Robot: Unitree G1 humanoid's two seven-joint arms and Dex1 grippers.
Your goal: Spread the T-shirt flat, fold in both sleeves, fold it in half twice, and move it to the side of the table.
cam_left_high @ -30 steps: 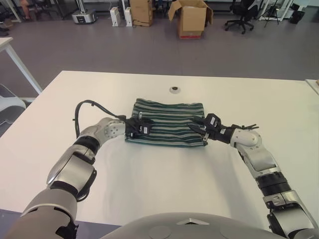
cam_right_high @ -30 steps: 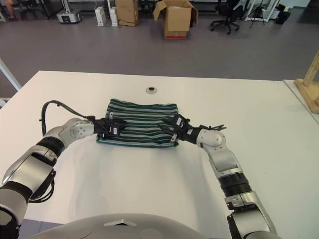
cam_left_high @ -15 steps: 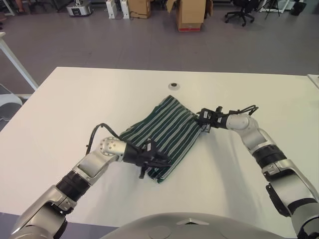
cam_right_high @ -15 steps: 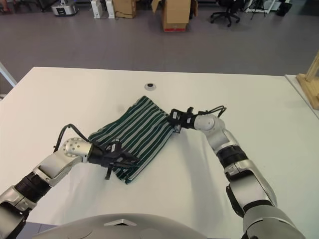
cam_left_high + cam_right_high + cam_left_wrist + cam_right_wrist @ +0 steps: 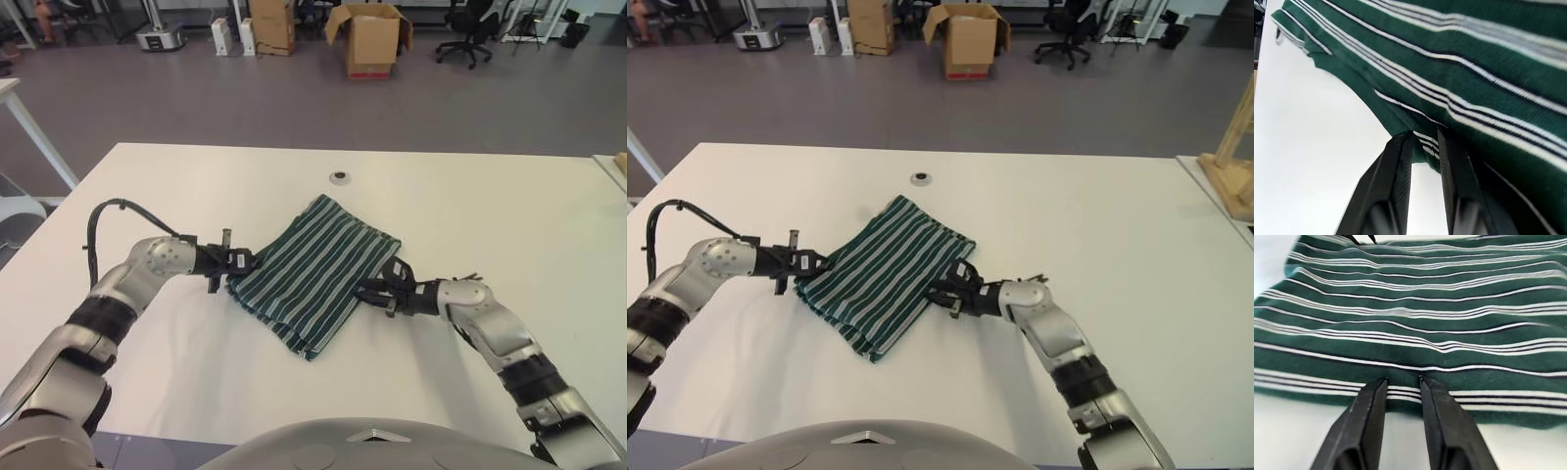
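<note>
The T-shirt (image 5: 313, 274), green with white stripes, lies folded into a small rectangle, turned diagonally on the white table (image 5: 509, 206). My left gripper (image 5: 235, 266) is at the shirt's left corner. In the left wrist view its fingers (image 5: 1396, 161) stand close together with the shirt's hem (image 5: 1425, 139) at their tips. My right gripper (image 5: 370, 291) is at the shirt's right edge. Its two fingers (image 5: 1369, 406) are likewise narrow, pinched over the striped hem (image 5: 1403, 384).
A small round grommet (image 5: 339, 177) sits in the table beyond the shirt. Bare tabletop runs to both sides and towards the front edge. A wooden frame (image 5: 1229, 166) stands off the table's right end. Boxes and chairs are on the floor far behind.
The shirt keeps its diagonal lie. My left gripper has gone from the shirt's near corner to its left corner. My right gripper has come from the far right corner down the right edge.
</note>
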